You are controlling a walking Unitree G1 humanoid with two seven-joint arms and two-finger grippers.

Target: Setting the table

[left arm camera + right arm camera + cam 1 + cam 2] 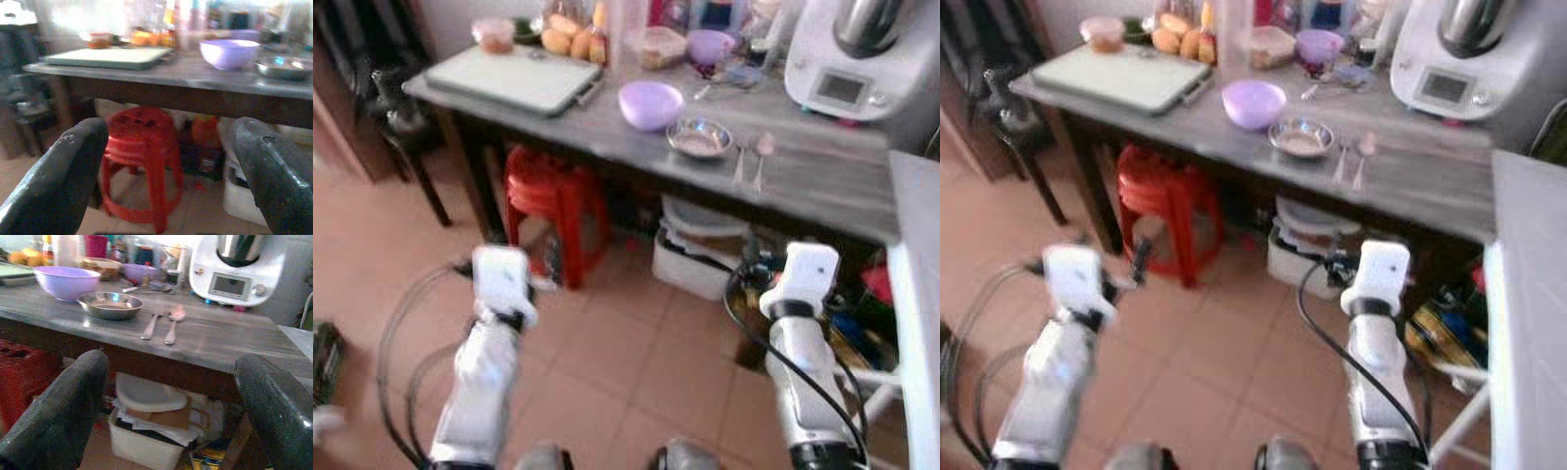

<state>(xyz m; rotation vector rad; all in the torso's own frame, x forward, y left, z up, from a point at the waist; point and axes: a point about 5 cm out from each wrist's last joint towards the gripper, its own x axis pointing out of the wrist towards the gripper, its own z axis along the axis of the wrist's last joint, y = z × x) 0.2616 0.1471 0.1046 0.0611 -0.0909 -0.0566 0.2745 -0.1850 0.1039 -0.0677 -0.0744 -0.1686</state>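
On the grey table (pixel 822 181) sit a purple bowl (pixel 650 104), a steel bowl (pixel 699 137), and a fork (pixel 150 326) beside a spoon (pixel 172 324). Both arms are held out low in front of the table edge. My left gripper (pixel 171 161) is open, its fingers framing a red stool, with the purple bowl (pixel 229 53) above. My right gripper (pixel 171 401) is open and empty, slightly above table height, facing the steel bowl (pixel 110 304) and cutlery. The left wrist (pixel 502 277) and right wrist (pixel 803 277) hover over the tiled floor.
A red plastic stool (pixel 551 196) and a white lidded bin (pixel 700 245) stand under the table. A pale cutting board (pixel 514 76), fruit, jars and a second purple bowl (pixel 709 45) crowd the back. A white kitchen machine (pixel 857 59) is at right. A black chair (pixel 396 117) stands left.
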